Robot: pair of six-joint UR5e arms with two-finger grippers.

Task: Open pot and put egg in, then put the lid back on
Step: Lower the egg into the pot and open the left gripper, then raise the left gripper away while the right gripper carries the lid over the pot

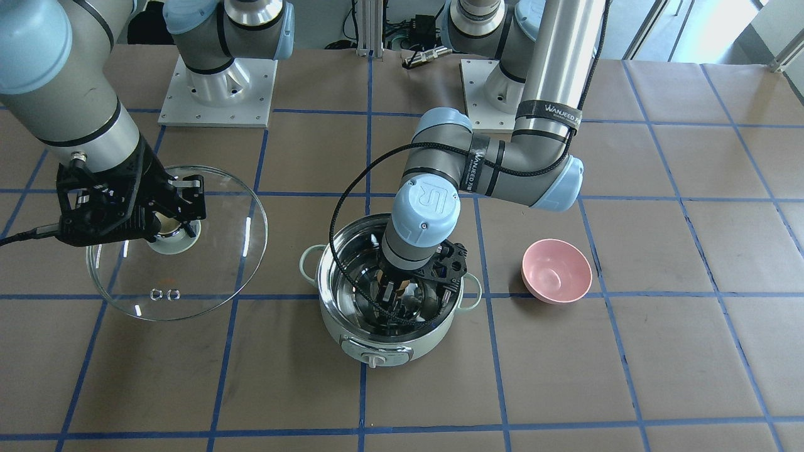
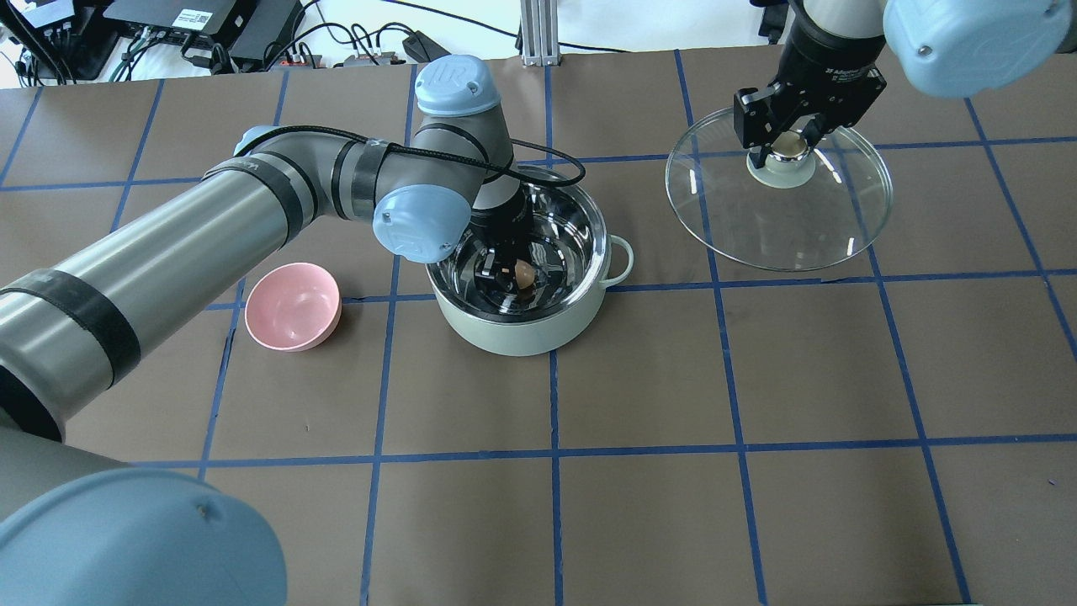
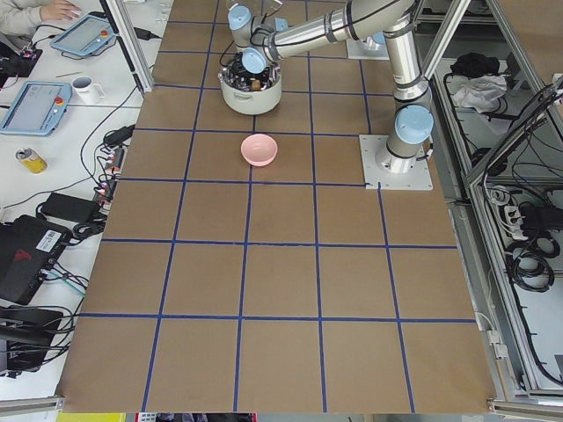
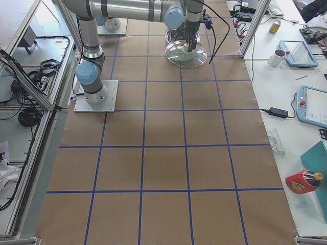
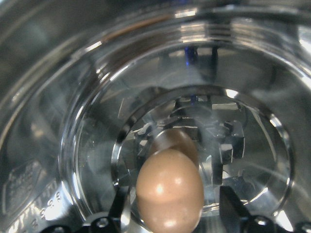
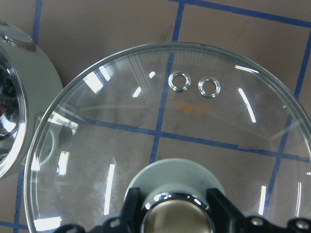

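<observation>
The mint-green pot (image 1: 383,351) stands open at the table's middle; it also shows in the overhead view (image 2: 522,337). My left gripper (image 2: 505,276) reaches down inside it. In the left wrist view the tan egg (image 5: 169,191) lies low in the steel interior between the fingers (image 5: 228,206), with a gap on each side, so the gripper (image 5: 172,213) is open. The glass lid (image 2: 774,227) hangs above the table to the pot's side. My right gripper (image 2: 787,147) is shut on its beige knob; the fingers (image 6: 133,211) press the knob's sides.
A pink bowl (image 2: 293,305) sits on the table on the pot's other side from the lid, under my left forearm. The lid's two vent rings (image 6: 194,83) face away from the right wrist. The arm bases (image 1: 217,88) stand at the table's robot side.
</observation>
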